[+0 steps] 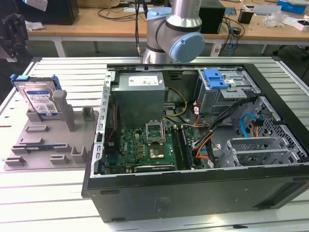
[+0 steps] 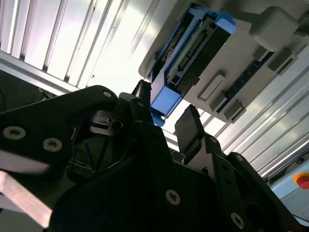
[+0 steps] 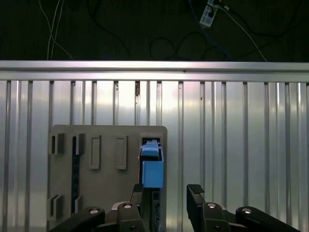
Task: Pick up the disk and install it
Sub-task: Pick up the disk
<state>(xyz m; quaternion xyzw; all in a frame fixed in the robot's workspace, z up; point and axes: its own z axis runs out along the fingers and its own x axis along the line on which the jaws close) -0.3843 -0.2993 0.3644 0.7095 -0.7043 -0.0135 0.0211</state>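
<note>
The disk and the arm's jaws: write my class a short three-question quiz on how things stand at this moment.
1. True or false: the disk already sits inside the computer case.
2. In both wrist views the jaws are: A) shut on the disk, B) open, gripping nothing, C) shut on a cable.
3. What colour is the carrier frame clipped round the disk?
Key: 1 false; 2 B; 3 blue.

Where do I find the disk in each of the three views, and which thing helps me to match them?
Exterior view: the disk stands upright in the grey holder, on the exterior view's left.
Second wrist view: the disk sits edge-on in that holder, just ahead of the gripper.
First wrist view: its blue end rises from the holder's slot.
Shared landmark: the grey holder.
</note>
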